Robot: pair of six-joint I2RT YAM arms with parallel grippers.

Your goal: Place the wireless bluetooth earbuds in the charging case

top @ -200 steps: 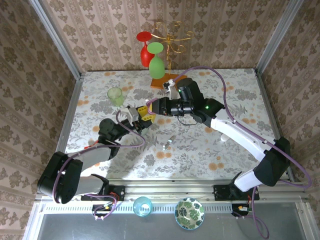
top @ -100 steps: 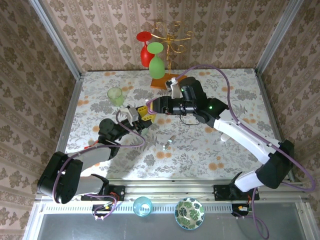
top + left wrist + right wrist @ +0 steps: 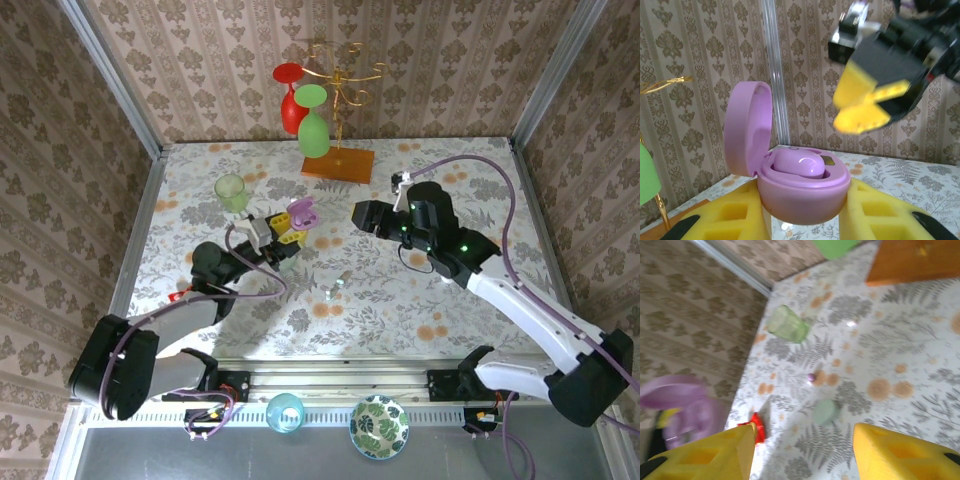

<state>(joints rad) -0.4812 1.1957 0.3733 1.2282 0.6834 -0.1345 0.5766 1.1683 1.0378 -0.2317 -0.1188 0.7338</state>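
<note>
Gleaming lilac egg-shaped case (image 3: 805, 192), lid up, smooth bud (image 3: 800, 164) inside, in L hand (image 3: 290, 230)

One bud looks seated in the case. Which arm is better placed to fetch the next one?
Right. The right gripper is empty, jaws apart, over the table where a tiny purple piece, possibly a bud, lies. The left gripper is clamped on the open charging case.
</note>
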